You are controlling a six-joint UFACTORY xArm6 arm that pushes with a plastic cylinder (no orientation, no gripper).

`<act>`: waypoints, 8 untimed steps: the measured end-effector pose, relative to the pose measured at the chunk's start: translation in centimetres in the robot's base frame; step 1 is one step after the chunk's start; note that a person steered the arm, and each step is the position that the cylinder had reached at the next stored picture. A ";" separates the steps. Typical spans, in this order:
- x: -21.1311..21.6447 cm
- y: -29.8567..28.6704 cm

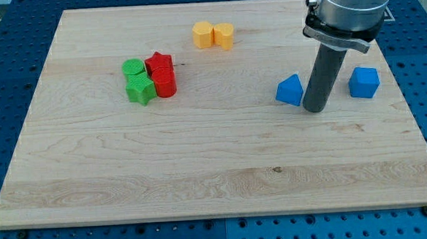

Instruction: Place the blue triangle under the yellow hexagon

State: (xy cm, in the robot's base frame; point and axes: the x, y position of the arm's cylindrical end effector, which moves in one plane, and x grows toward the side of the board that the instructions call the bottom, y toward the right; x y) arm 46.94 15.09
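Observation:
The blue triangle [289, 90] lies right of the board's centre. My tip [315, 110] rests on the board just to the triangle's right, touching or nearly touching it. Two yellow blocks sit side by side near the view's top: the left one [203, 34] looks like the hexagon, the right one [224, 36] has a shape I cannot make out. The triangle is well to the right of and below the yellow pair.
A blue cube [364, 82] lies right of my tip. At the left, two green blocks [133, 68] [140, 89] and two red blocks [158, 64] [165, 83] cluster together. The wooden board [201, 171] sits on a blue perforated table.

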 end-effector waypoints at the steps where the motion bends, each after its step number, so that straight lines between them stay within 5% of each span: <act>1: -1.0 -0.6; 8: -1.8 -5.2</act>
State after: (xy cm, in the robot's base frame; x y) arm 45.17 9.86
